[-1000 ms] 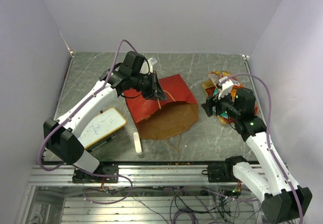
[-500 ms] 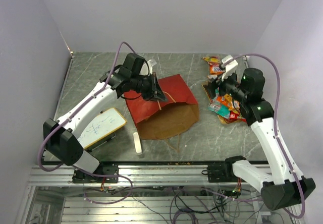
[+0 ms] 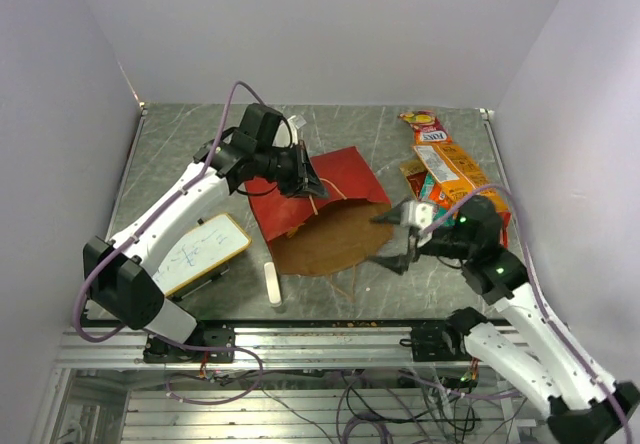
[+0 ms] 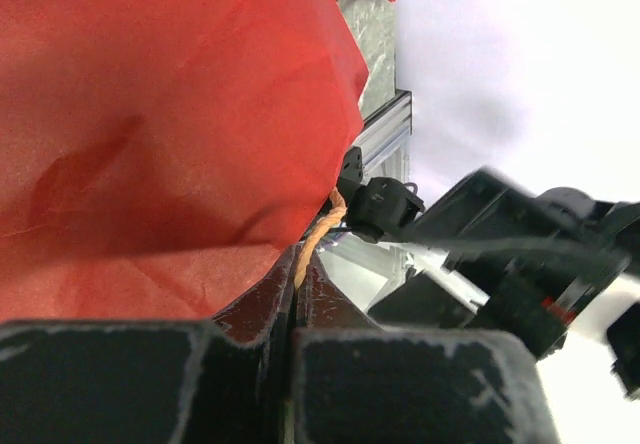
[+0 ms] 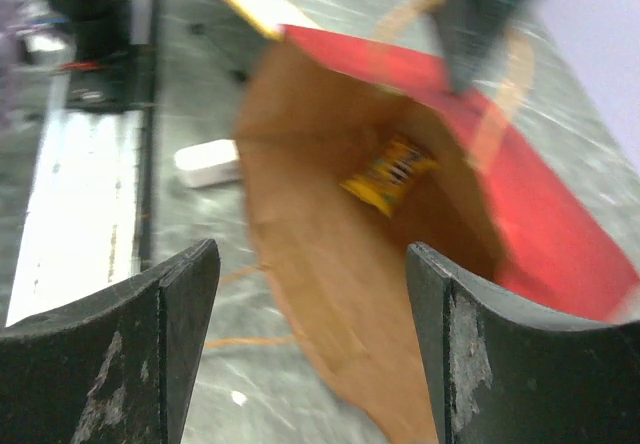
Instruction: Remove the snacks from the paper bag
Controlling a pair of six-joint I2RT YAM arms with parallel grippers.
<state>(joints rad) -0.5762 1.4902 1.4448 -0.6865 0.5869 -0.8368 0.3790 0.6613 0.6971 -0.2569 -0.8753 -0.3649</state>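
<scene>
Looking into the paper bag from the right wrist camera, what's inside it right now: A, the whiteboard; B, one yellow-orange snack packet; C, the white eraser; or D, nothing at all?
B: the right wrist view looks into the open paper bag and shows a single yellow-orange snack packet lying against its brown inner wall, while the white eraser lies outside it.

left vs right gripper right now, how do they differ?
Left gripper is shut, pinching the top edge of the paper bag; right gripper is open and empty. The left one holds the mouth up from the far side; the right one faces into it, with an orange snack visible inside. Both are at the bag's mouth.
</scene>
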